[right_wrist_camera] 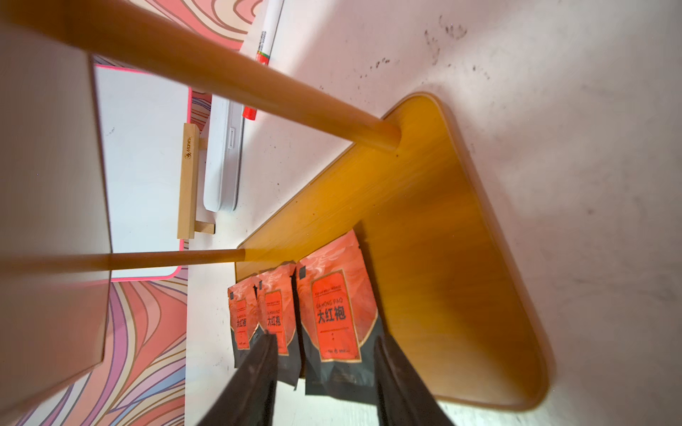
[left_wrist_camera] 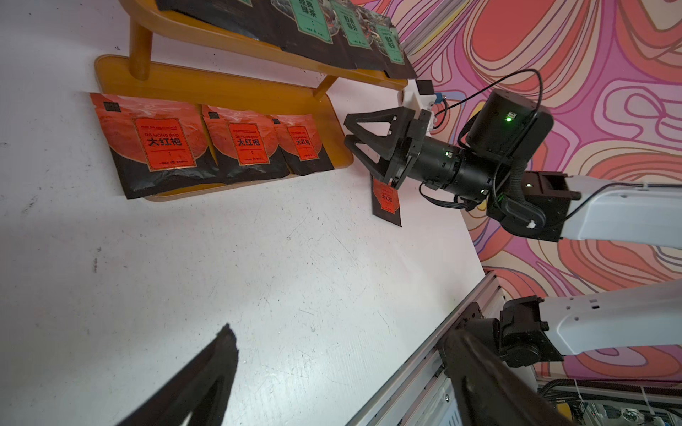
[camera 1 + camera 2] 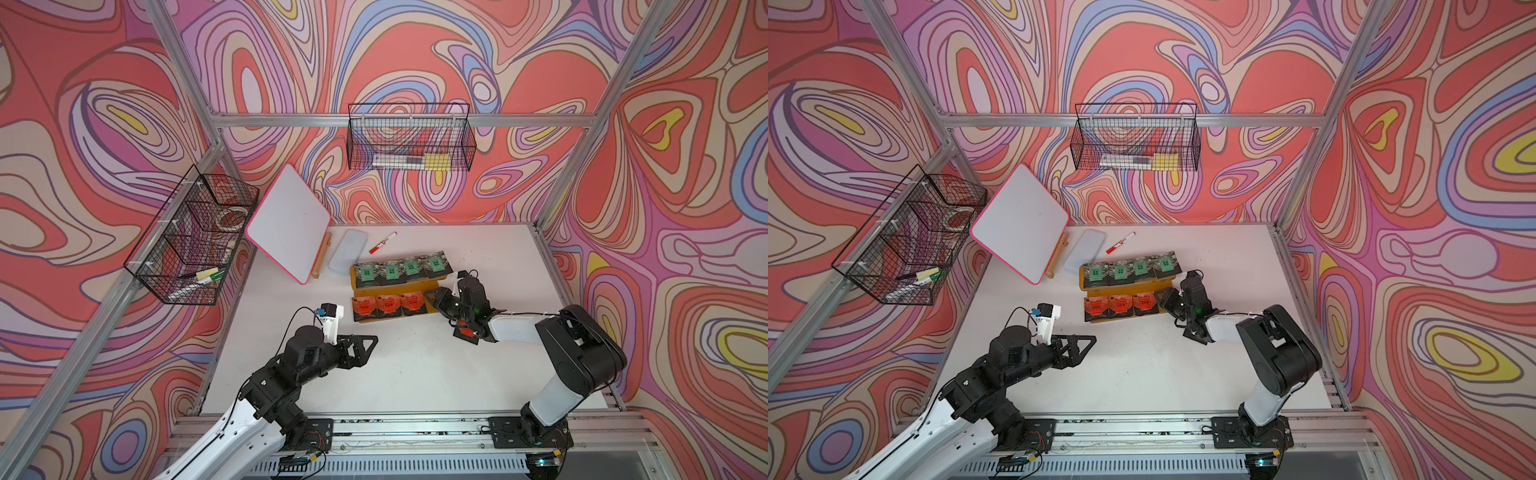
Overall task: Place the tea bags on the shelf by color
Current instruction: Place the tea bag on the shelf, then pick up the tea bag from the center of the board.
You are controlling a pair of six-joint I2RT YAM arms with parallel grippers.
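Note:
The mustard shelf [image 3: 415,286] stands mid-table. Four green tea bags [image 3: 401,268] fill its upper step. Three orange tea bags [image 3: 388,305] lie side by side on the lower step [image 2: 221,85], whose right end is bare [image 1: 443,239]. One more orange tea bag [image 3: 466,332] lies flat on the table under my right wrist, also in the left wrist view [image 2: 387,201]. My right gripper [image 3: 432,297] hovers open at the lower step's right end, its fingers framing the nearest orange sachet [image 1: 332,313] without touching it. My left gripper [image 3: 370,345] is open over bare table, holding nothing.
A pink-edged whiteboard [image 3: 286,224] leans on a wooden stand at the back left. Beside it lie a white case [image 3: 347,251] and a red marker [image 3: 382,243]. Black wire baskets hang on the back wall [image 3: 411,141] and the left wall [image 3: 191,241].

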